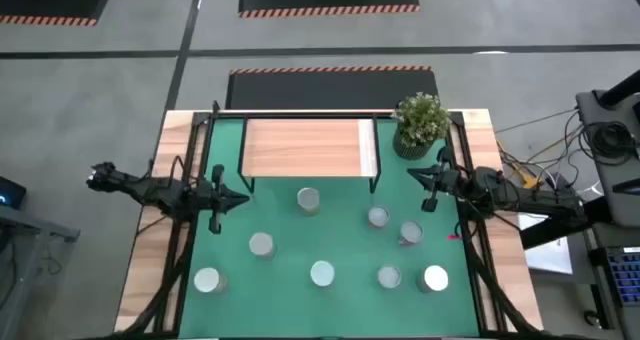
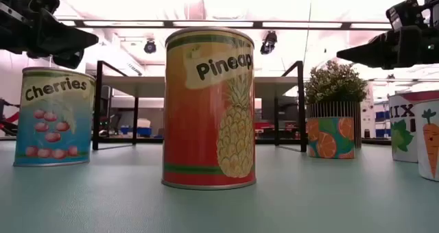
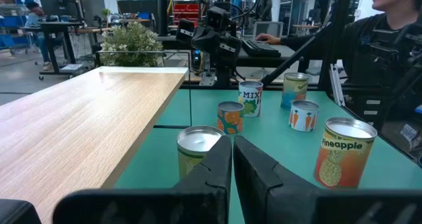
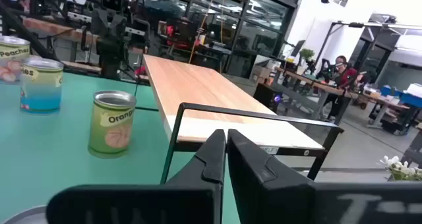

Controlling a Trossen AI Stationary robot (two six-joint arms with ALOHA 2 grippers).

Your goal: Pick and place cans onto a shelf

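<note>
Eight cans standing upright on green mat, silvery tops showing; shelf bare; left gripper and right gripper hovering clenched, holding nothing.

- carrot can, below right tool in low view: cut by frame edge
- can labels unreadable from above
- shelf partly behind pineapple can

Green mat carries shelf, cans, plant.

Eight upright cans stand scattered on the mat before the empty wooden shelf.
</note>
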